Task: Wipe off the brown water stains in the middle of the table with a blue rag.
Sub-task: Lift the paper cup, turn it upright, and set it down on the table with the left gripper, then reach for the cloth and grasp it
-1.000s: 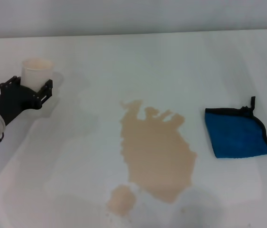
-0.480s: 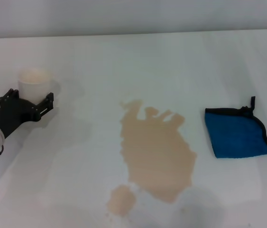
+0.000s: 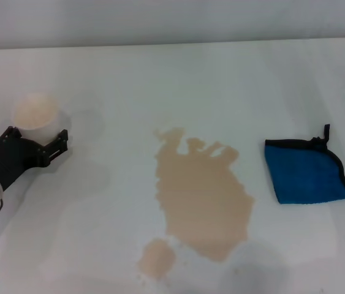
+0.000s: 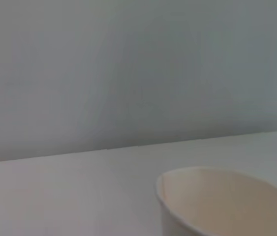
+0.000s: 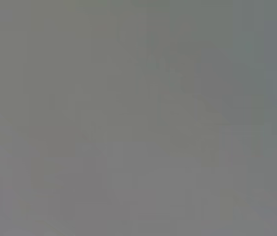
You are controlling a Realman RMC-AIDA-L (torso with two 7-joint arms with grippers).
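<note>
At the far left the left gripper (image 3: 34, 142) has its fingers spread around the cream paper cup (image 3: 36, 112); the brown water stains (image 3: 201, 199) lie mid-table (image 3: 160, 79); the blue rag (image 3: 306, 173) lies flat, just right of them; the right gripper is out of view

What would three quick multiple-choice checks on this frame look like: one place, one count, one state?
1. Where does the blue rag lie relative to the brown water stains?
A. On the robot's right of them
B. On top of them
C. On the robot's left of them

2. How many separate brown patches show on the table?
A. One
B. Two
C. Four

3. What state is the rag in?
A. Held by the left tool
B. Spread over the puddle
C. Lying untouched on the table

Answers: 1 A, it lies apart beyond the puddle's right edge. 2 B, a big puddle plus a small blot. 3 C, the left tool is at the paper cup.
</note>
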